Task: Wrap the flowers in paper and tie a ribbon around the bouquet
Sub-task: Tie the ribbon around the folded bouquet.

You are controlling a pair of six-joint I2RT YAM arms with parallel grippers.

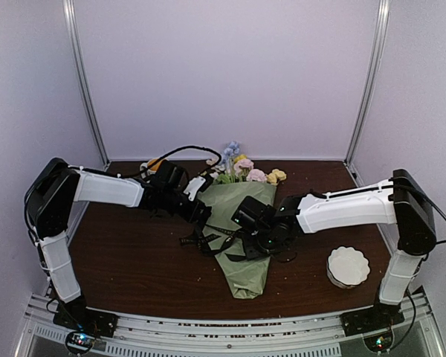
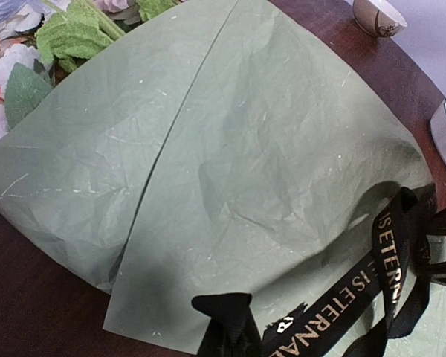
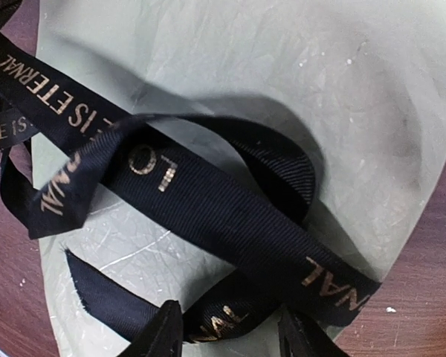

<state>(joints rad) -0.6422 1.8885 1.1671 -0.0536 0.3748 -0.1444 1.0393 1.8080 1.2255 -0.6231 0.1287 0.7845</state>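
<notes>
Left tool (image 1: 201, 213) is closed right down. In the left wrist view a strand of the long, narrow black ribbon with gold lettering (image 3: 208, 193) runs out from its tips, so the strand looks pinched there. Right tool (image 3: 227, 327) stands partly open. Its two fingers are apart with a stretch of the black ribbon lying in the gap, and I cannot tell whether either finger touches it.

Between the two tools the bouquet (image 1: 241, 271) lies flat on the dark brown wooden bench (image 1: 134, 268). It is a bunch of small pastel flowers (image 1: 245, 169) wrapped in a cone of thin, pale sage-green paper (image 2: 245, 149). The blooms stick out of the wide end beyond both tools, on the far side, and the cone's narrow point lies on the near side, toward the arm bases.

The ribbon sits in loose loops across the middle of the cone, beneath the right tool, with some spilling onto the bench on the left tool's side. A small white scalloped dish (image 1: 348, 265) stands on the bench well out to the right tool's outer side.
</notes>
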